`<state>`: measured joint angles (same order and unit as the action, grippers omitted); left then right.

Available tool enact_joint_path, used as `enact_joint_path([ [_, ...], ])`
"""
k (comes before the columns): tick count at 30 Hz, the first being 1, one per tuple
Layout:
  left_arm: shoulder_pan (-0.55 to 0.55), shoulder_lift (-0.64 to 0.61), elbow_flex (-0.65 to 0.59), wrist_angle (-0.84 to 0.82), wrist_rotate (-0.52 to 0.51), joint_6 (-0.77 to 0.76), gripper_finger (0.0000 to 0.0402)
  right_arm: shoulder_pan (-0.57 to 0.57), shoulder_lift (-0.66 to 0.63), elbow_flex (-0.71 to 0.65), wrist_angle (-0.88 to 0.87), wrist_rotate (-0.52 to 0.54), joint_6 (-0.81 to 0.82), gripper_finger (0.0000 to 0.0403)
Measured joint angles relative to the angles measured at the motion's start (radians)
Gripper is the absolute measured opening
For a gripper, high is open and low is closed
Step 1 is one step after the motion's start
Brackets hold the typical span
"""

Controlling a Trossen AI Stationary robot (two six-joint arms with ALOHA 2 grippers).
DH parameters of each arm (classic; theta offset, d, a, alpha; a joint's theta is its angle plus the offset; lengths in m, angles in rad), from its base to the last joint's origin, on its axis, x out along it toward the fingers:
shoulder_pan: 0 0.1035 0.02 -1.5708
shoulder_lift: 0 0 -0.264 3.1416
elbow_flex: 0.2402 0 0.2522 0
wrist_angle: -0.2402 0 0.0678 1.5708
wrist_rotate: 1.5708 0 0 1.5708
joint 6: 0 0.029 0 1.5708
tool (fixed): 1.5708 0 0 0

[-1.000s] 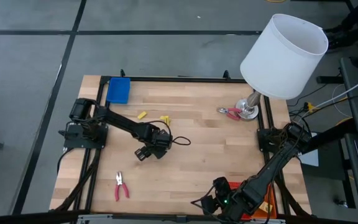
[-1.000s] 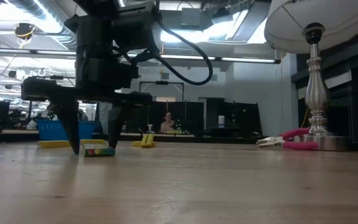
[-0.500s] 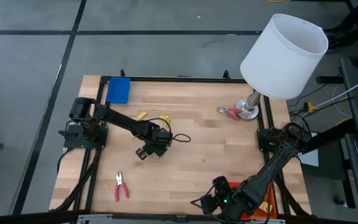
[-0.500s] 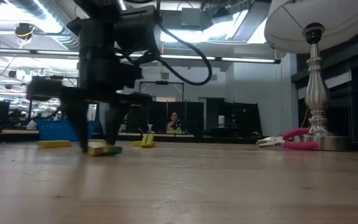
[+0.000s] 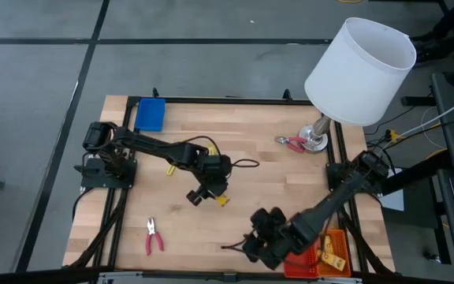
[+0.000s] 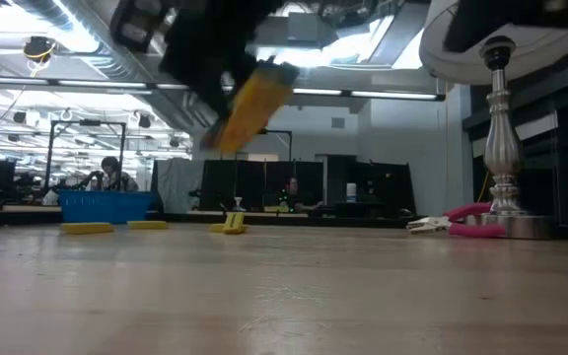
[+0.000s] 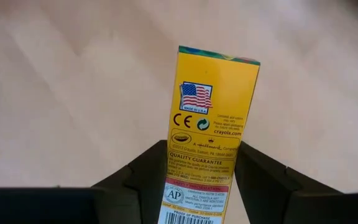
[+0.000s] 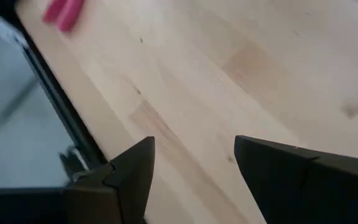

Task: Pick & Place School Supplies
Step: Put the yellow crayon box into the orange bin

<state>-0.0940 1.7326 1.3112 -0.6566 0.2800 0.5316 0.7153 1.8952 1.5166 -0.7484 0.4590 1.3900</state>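
From overhead I see a pale wooden bench (image 5: 251, 170) edged by a black metal frame (image 5: 235, 100), standing on a grey floor (image 5: 46, 71) crossed by dark seams. A lamp with a white shade (image 5: 361, 71) stands on a silver base (image 5: 315, 142) near the bench's far right corner. A blue tray (image 5: 150, 114) sits at the far left corner, an orange tray (image 5: 333, 251) at the near right edge. At bench level I look into a large room: bright ceiling strip lights (image 6: 57, 89), exposed ducts, dark partitions (image 6: 353, 187), and two seated people (image 6: 109, 176) far behind. The lamp's turned metal stem (image 6: 501, 148) rises at right.
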Motion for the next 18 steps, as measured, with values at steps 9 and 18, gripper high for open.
enact_joint_path([
  [9,0.032,-0.002,0.07,-0.112,0.246,-0.134,0.017,-0.079,-0.027,0.05,-0.001,-0.018,-0.477,0.0226],
  [18,0.049,-0.002,0.07,-0.096,0.452,-0.266,0.017,-0.097,-0.033,0.178,0.008,0.202,-1.022,0.0226],
])
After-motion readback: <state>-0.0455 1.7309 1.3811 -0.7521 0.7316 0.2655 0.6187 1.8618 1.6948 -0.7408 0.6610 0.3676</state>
